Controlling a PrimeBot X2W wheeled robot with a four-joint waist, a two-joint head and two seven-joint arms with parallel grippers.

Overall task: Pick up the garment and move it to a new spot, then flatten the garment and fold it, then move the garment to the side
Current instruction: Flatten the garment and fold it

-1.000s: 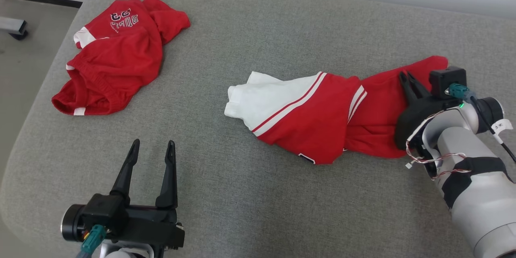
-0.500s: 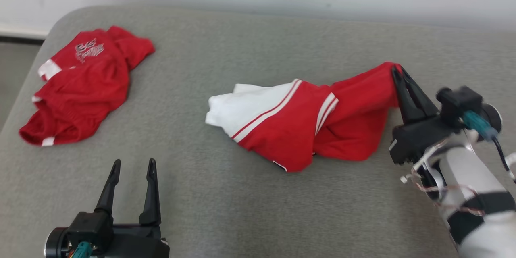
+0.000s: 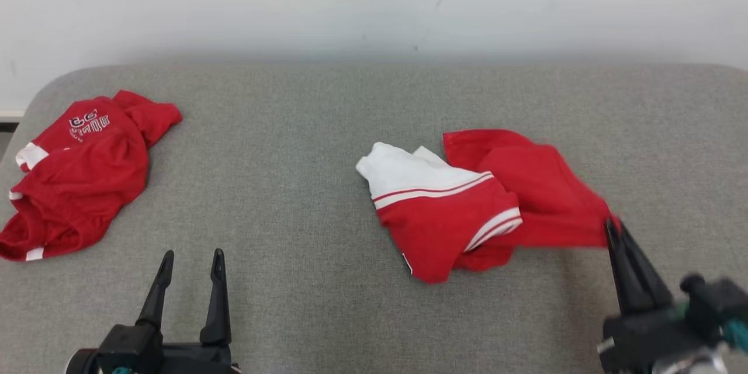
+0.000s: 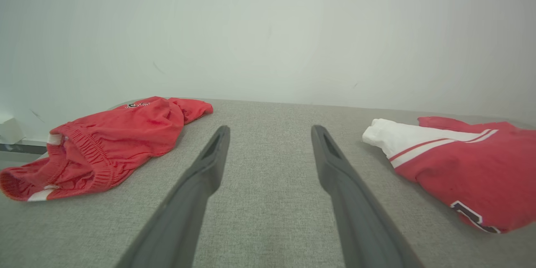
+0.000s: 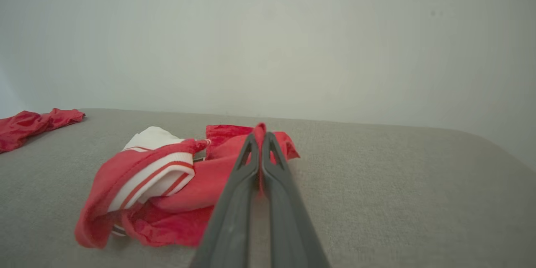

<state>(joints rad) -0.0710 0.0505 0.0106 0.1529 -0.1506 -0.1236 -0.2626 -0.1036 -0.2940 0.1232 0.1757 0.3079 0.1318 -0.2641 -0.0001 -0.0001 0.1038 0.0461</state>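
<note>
Bare grey cushion [image 3: 327, 128] surrounds the red-and-white jersey [image 3: 456, 210] — its 4 o'clock edge pinched in the low right gripper [image 3: 611, 225], left gripper [image 3: 190, 254] gaping empty.

You are pulling the red edge of the garment [image 3: 444, 216] back towards the robot with the right gripper [image 3: 612, 228], and the cloth is bunching over itself. The head camera is tilting upward too.
</note>
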